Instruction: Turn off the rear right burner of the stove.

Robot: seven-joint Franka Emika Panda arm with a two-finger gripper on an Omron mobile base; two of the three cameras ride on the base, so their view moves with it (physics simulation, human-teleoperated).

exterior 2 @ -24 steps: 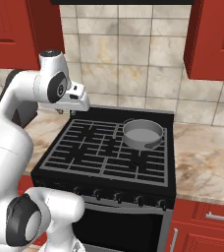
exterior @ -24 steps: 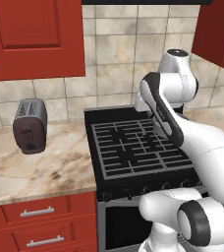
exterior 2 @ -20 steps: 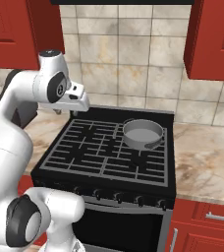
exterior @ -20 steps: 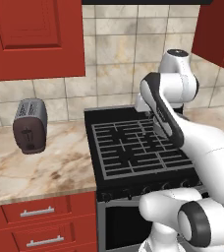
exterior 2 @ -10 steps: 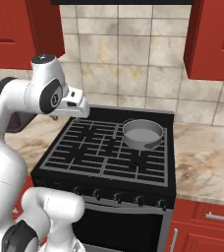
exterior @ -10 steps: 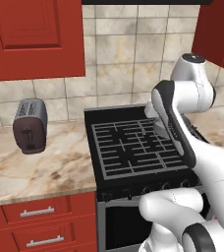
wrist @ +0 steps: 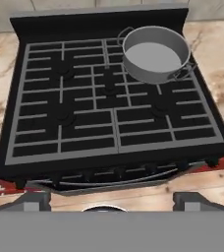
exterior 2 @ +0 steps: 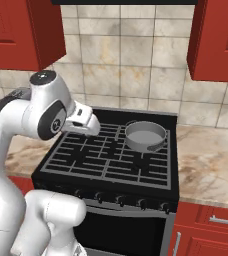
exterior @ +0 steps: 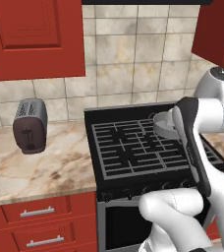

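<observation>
the rear right burner (wrist: 153, 69) sits at the back-right corner of the stove (wrist: 111, 147), under a grey pot (wrist: 154, 54). the knobs (wrist: 148, 170) line the front edge below the grate. the gripper (exterior 2: 86, 125) hovers high above the stove's left side, its claw open; it should descend squarely onto the correct knob, likely toward the right end.

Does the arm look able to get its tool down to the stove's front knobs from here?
Probably yes. The knobs line the stove front with nothing before them; the pot sits back on the rear right burner, out of the way.
</observation>
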